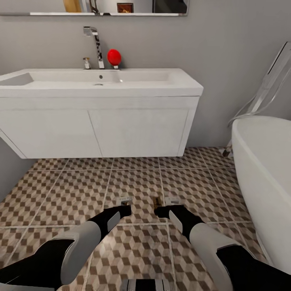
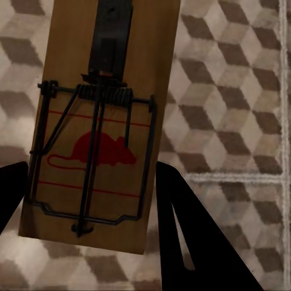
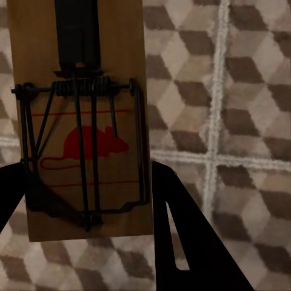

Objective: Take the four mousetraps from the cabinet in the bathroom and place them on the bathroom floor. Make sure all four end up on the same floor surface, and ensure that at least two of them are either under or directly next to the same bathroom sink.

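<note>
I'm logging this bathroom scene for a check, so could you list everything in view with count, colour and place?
Mousetraps: two, tan with red mouse marks, one in each pincer.
Bathroom sink: one, white, against the wall.
Tap: one, chrome, behind the basin.
Red ball-like object: one, beside the tap.
Vanity unit: one, white, under the sink.
Bathtub: one, white, at right.
Bathroom floor: brown-beige cube tiles.
Left pincer, right pincer: black, low over the floor.

White bathtub [image 1: 266, 161] at right — red ball [image 1: 114, 57] beside tap.
</note>
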Robot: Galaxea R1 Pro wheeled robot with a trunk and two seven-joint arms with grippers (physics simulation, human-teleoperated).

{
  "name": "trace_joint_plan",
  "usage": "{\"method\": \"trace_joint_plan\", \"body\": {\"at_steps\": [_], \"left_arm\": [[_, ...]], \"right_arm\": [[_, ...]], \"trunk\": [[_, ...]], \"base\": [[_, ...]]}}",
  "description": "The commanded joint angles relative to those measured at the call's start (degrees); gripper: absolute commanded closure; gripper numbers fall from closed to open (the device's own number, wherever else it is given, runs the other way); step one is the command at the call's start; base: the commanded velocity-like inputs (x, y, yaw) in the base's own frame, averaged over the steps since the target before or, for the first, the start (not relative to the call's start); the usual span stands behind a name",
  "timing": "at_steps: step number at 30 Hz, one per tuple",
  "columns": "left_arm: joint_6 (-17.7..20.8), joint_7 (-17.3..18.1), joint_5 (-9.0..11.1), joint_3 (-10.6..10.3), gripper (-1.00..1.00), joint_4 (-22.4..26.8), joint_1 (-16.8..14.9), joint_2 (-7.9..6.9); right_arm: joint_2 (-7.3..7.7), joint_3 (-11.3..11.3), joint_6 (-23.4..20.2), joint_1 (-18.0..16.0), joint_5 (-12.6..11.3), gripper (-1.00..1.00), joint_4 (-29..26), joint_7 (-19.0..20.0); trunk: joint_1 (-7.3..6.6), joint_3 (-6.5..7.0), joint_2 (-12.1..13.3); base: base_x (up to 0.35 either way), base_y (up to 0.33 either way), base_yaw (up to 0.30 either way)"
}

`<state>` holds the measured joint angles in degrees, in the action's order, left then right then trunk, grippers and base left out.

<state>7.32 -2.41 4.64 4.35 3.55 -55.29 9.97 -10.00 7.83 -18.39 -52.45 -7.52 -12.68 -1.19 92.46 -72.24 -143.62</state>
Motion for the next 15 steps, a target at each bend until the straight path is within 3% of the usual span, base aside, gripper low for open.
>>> {"method": "trace_joint_plan", "body": {"at_steps": [1, 15], "left_arm": [[0.36, -0.28, 0.26, 0.37, 1.00, 0.13, 0.00, 0.02], [0.48, 1.40, 0.28, 0.33, 1.00, 0.34, 0.00, 0.02]], "right_arm": [[0.00, 0.26, -0.24, -0.02, -0.74, 1.00, -0.06, -0.12], [0.00, 0.22, -0.25, -0.02, -0.74, 1.00, -0.35, -0.13]], "trunk": [[0.01, -0.27, -0.03], [0.14, -1.73, -0.10]], "base": [[0.000, 0.000, 0.000], [0.000, 0.000, 0.000]]}}
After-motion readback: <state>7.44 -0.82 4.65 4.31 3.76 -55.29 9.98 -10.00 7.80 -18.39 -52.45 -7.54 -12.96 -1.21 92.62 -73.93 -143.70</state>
